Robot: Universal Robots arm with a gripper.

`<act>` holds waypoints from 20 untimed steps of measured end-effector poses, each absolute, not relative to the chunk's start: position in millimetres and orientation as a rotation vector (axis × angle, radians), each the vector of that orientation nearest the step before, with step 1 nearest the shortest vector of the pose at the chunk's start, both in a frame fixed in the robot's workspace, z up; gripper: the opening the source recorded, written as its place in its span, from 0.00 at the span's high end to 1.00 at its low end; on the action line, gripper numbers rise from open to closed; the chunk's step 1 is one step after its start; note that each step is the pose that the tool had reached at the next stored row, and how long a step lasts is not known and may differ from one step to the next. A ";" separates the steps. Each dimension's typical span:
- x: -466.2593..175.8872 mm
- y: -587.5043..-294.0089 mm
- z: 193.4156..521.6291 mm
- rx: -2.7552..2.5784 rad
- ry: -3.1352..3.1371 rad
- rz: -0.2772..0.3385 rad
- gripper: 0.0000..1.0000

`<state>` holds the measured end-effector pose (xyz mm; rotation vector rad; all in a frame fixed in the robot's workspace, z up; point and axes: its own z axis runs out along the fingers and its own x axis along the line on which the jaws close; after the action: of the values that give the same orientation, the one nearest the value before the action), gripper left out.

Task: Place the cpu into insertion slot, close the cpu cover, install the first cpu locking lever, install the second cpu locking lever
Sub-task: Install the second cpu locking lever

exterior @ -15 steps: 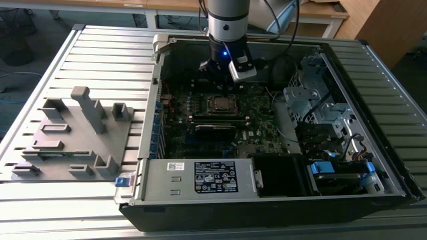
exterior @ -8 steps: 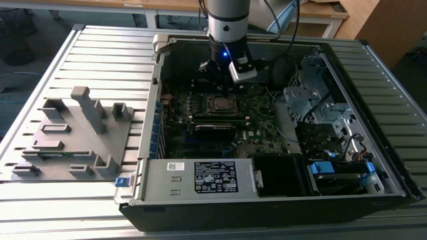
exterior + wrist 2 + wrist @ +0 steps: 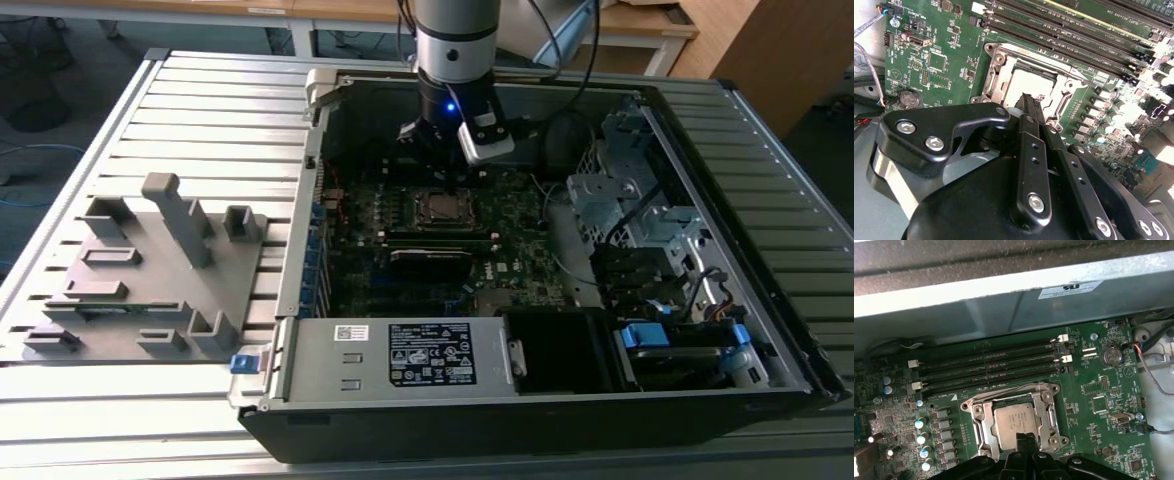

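While hidden by the arm in the exterior view, tool [image 3: 1026, 439] fingers together, empty, over cpu [image 3: 1015, 419] under cpu cover [image 3: 1046, 412].

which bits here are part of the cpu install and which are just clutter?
Job:
- cpu, seated in the insertion slot
- cpu cover, lying down around the chip
- gripper, fingertips together over the socket edge

Not part of it:
- memory slots
- coin battery
- grey fixture plate beside the case
- power supply

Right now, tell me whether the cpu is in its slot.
In: the cpu lies flat inside the insertion slot, framed by the cpu cover.
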<state>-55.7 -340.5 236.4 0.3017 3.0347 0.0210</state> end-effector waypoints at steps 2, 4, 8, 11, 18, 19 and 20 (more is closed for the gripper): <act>-55.7 -340.5 237.8 0.302 3.035 0.021 0.90; -55.7 -340.5 238.8 0.302 3.035 0.021 0.90; -55.7 -341.3 238.8 0.302 3.035 0.021 0.90; -55.7 -342.0 238.8 0.302 3.035 0.021 0.90; -55.7 -344.4 238.8 0.302 3.035 0.021 0.90; -55.7 -345.1 238.8 0.302 3.035 0.021 0.90; -55.7 -345.8 238.8 0.302 3.035 0.021 0.90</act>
<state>-55.7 -345.8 238.8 0.3017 3.0348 0.0207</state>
